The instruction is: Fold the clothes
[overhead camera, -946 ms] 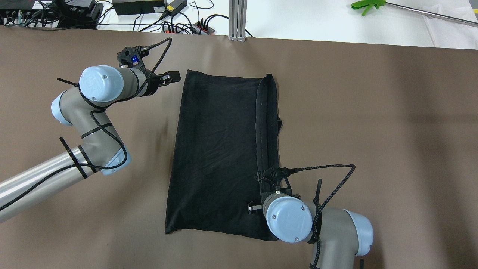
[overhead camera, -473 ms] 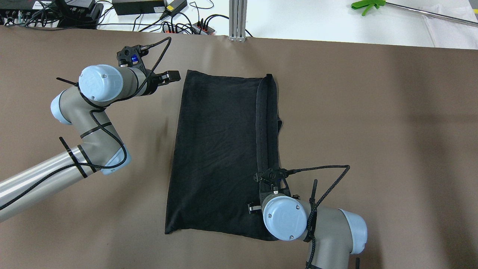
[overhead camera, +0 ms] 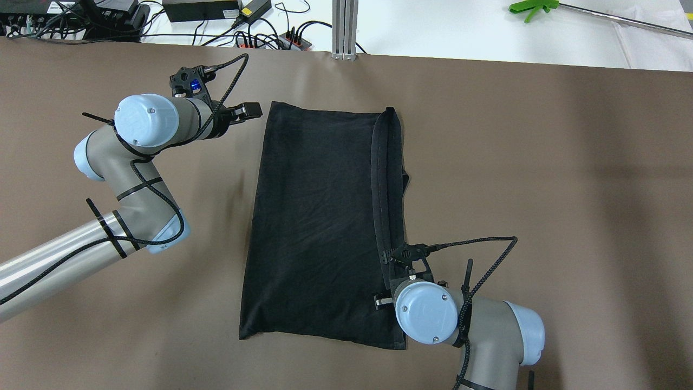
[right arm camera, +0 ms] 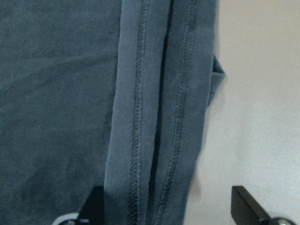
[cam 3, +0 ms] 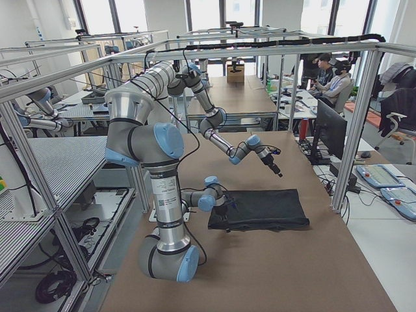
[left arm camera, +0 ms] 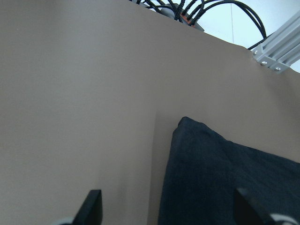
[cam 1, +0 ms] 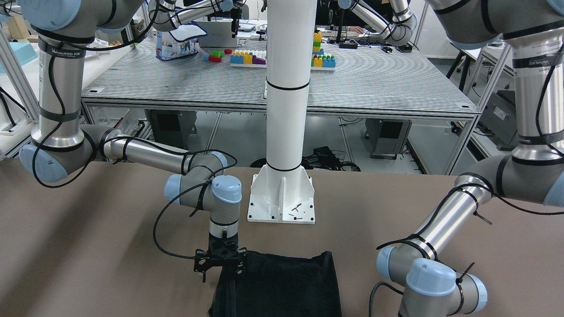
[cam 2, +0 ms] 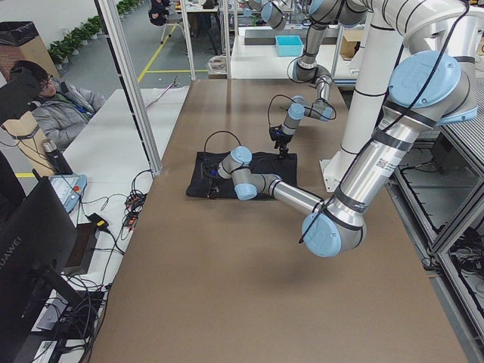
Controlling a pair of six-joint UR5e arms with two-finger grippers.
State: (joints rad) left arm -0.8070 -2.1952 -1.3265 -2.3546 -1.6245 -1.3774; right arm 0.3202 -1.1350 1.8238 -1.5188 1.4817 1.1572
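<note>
Black soft fabric rectangle (overhead camera: pixel 319 216) on brown desk (overhead camera: pixel 541 162), one hemmed edge turned over; left pincer (left arm camera: pixel 168 211) and right pincer (right arm camera: pixel 168 206) spread; main folds likely remain.

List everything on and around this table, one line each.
black cloth: one, black, flat mid-table, hemmed strip folded over along the robot's right side.
table: one, brown, under the cloth.
white pillar: one, white, standing at the table's robot-side edge.
green tool: one, green, on the white surface past the far edge.
cables: several, black, past the far edge, left.
left gripper: one, black, open, beside the cloth's far-left corner.
right gripper: one, black, open, over the folded strip near the cloth's near-right corner.
</note>
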